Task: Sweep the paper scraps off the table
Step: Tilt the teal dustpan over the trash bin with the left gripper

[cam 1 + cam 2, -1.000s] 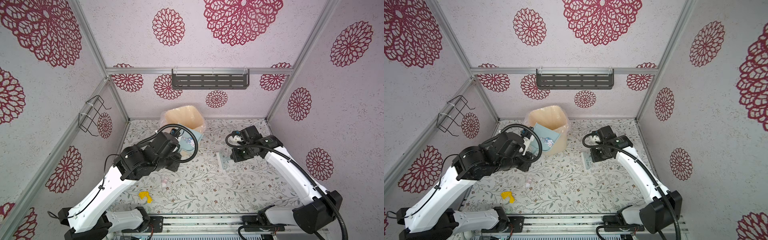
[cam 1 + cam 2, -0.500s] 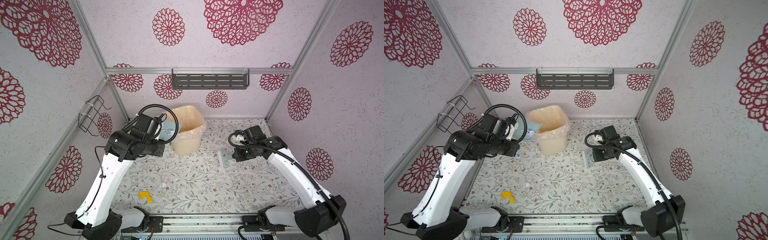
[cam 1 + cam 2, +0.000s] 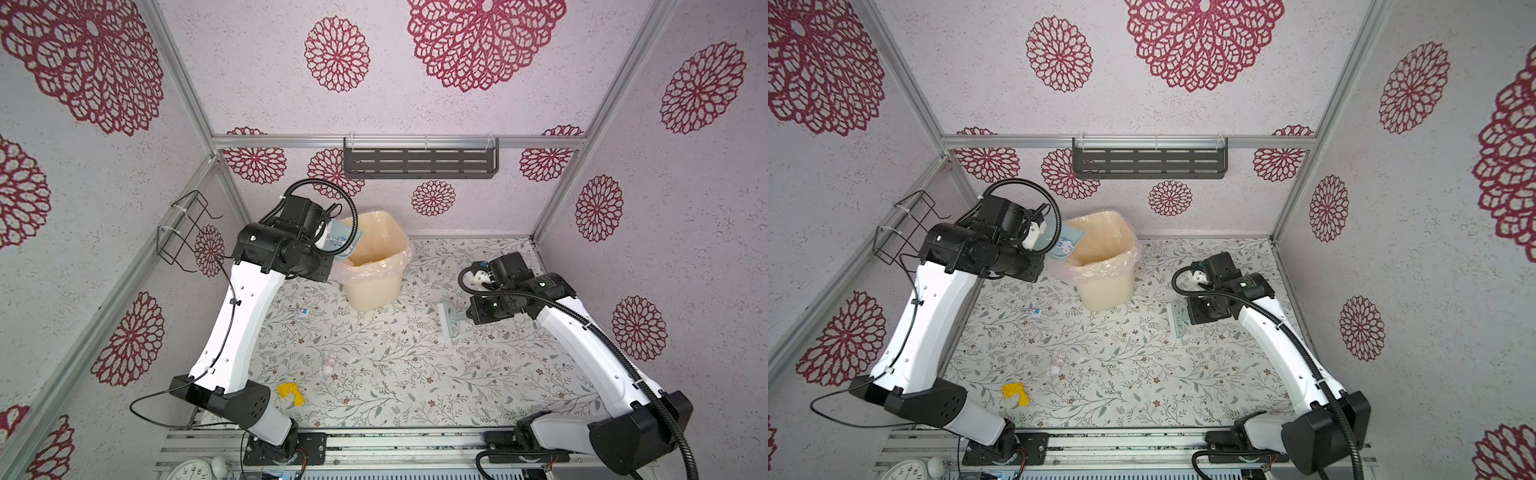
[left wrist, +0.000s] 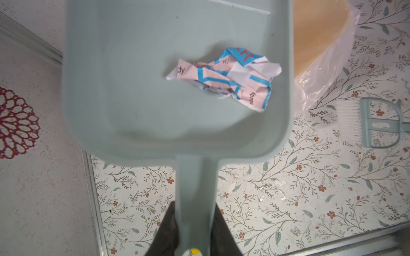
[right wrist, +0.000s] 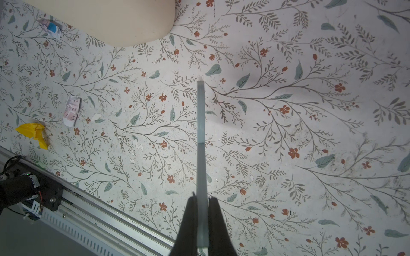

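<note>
My left gripper (image 4: pixel 195 208) is shut on the handle of the pale blue dustpan (image 4: pixel 155 88), held up beside the bin's rim in both top views (image 3: pixel 347 241) (image 3: pixel 1065 243). One crumpled pink-and-blue paper scrap (image 4: pixel 224 77) lies in the pan. On the table (image 3: pixel 415 374) lie a yellow scrap (image 3: pixel 291 392) (image 3: pixel 1016 394) (image 5: pixel 33 131), a pale pink one (image 3: pixel 331 360) (image 5: pixel 71 110) and a blue-pink one (image 3: pixel 302 312) (image 5: pixel 50 27). My right gripper (image 5: pixel 202 199) is shut on the brush (image 3: pixel 451 318) (image 3: pixel 1177 318), low over the table's right side.
A cream bin (image 3: pixel 374 291) lined with a plastic bag stands at the back middle. A wire basket (image 3: pixel 187 228) hangs on the left wall and a dark shelf (image 3: pixel 419 164) on the back wall. The metal rail (image 3: pixel 374 440) runs along the front edge.
The left arm has swung the dustpan from in front of the bin out to the left, then farther back, beside the bin's rim. The right arm has hardly moved.
</note>
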You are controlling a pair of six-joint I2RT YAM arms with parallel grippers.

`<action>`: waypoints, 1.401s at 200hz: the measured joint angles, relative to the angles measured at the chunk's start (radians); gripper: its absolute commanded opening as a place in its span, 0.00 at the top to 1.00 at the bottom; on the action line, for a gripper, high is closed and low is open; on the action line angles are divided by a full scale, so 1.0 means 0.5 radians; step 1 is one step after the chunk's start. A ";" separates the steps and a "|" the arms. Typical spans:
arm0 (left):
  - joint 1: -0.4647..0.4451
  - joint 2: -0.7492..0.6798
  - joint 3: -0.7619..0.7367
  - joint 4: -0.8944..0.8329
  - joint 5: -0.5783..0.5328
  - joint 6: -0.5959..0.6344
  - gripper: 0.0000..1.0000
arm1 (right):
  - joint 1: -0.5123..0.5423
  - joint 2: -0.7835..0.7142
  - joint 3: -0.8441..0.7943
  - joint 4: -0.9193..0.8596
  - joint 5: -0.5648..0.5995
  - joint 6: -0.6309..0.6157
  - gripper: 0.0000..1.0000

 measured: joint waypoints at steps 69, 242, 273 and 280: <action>-0.016 0.260 0.115 -0.029 -0.185 0.164 1.00 | -0.023 -0.014 0.000 -0.018 -0.002 -0.002 1.00; -0.475 0.431 -0.110 0.414 -1.365 0.949 1.00 | -0.030 -0.014 -0.034 -0.023 -0.070 -0.002 1.00; -0.544 0.414 -0.275 0.584 -1.535 1.130 1.00 | -0.031 -0.014 -0.034 -0.022 -0.091 -0.001 1.00; -0.555 0.404 -0.294 0.611 -1.560 1.161 1.00 | -0.031 -0.014 -0.034 -0.022 -0.096 -0.001 1.00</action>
